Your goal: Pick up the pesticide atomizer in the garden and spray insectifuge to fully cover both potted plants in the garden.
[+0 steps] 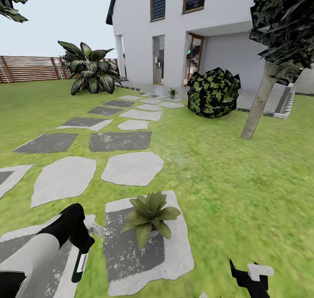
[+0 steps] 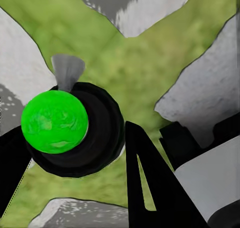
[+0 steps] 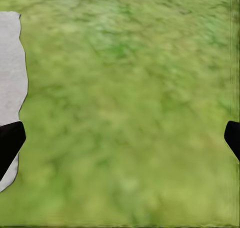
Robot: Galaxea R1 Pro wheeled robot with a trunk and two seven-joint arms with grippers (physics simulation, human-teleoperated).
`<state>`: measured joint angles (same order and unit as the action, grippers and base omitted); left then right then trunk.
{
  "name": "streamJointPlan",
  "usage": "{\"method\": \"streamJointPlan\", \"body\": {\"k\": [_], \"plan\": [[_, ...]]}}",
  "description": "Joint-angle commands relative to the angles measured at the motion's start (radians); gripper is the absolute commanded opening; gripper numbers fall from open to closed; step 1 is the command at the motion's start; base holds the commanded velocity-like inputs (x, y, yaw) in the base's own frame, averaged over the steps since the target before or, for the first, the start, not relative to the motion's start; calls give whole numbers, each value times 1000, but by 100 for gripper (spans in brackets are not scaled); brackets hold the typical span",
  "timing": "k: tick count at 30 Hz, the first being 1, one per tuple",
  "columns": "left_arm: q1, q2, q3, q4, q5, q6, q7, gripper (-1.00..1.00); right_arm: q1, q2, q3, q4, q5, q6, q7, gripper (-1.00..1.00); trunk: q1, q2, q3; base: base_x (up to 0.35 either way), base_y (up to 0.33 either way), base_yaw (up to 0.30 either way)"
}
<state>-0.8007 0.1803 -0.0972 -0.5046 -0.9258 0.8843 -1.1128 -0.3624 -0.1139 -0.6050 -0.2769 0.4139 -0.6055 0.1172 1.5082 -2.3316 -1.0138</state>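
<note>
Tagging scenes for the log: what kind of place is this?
A simulated house garden, outdoors. A lawn crossed by flat grey stepping stones runs up to a white house, with a slatted wooden fence behind and a potted plant on the nearest stone.

White two-storey house [image 1: 196, 36] at back with open doorways, tiny potted plant [image 1: 172, 93] on its paved step. Round dark mottled bush [image 1: 213, 93] just right of the doorways. Large broad-leaved plant [image 1: 89, 69] left of the house, by the path's far end. Leaning tree trunk [image 1: 261, 101] at right, dark foliage above. Pale sky [image 1: 61, 14] upper left.
</note>
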Motion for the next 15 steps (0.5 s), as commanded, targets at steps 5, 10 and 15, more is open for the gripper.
{"method": "streamJointPlan", "body": {"k": [5, 10, 15], "plan": [[1, 2, -5, -1, -7, 4, -10, -100, -1, 0, -8, 1, 1, -3, 10, 100, 0, 0, -1, 0, 0, -295], [-2, 1, -25, 4, -8, 4, -11, -100, -1, 0, -8, 1, 0, -3, 10, 100, 0, 0, -1, 0, 0, -272], [-13, -9, -183, -7, -19, 10, -151, -100, -1, 0, -8, 1, 0, -3, 10, 100, 0, 0, -1, 0, 0, -41]]}}
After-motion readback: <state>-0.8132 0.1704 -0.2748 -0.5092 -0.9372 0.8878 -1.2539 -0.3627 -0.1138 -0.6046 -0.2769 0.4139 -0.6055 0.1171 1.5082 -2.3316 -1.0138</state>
